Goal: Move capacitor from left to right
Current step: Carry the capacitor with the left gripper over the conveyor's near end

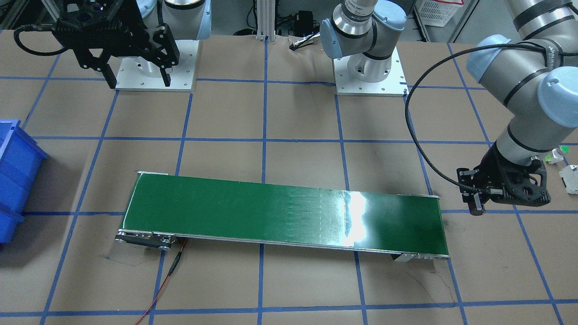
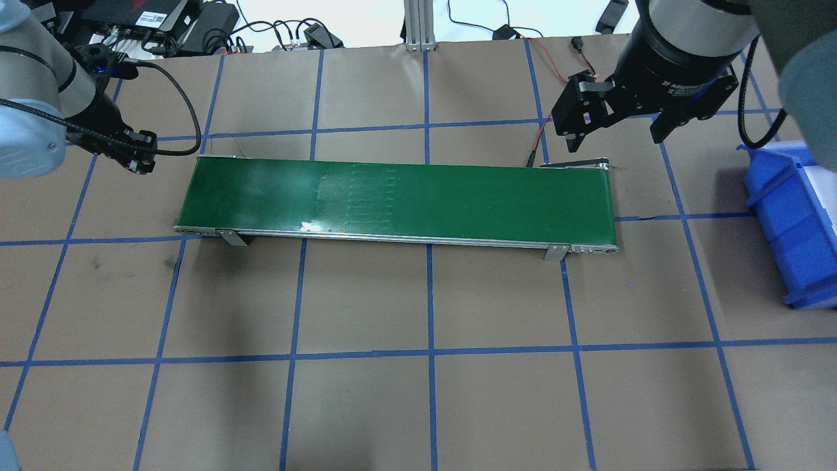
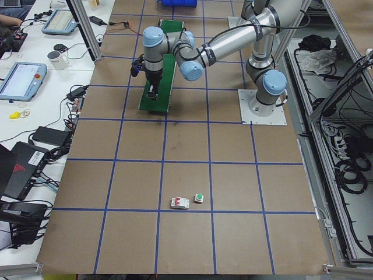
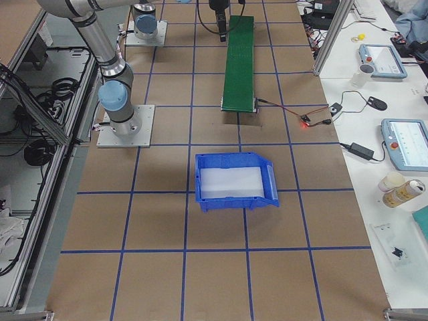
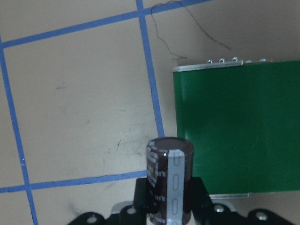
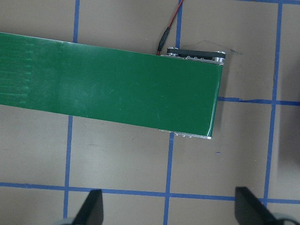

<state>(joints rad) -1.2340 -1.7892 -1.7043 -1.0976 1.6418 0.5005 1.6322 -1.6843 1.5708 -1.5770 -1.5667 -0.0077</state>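
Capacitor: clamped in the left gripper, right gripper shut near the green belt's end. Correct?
No: the right gripper is open, fingers wide apart in the right wrist view. The rest holds: capacitor clamped in the left gripper, right gripper near the end of the green belt.

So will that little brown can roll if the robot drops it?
Probably, if it lands sideways: the capacitor is a round, smooth cylinder. Set on its flat end on the green conveyor belt, it would likely stand, being stubby. It looks stiff; the left end effector pinches it without visible denting.

Grey-striped brown capacitor (image 5: 161, 176) upright in left hand (image 5: 168, 206)
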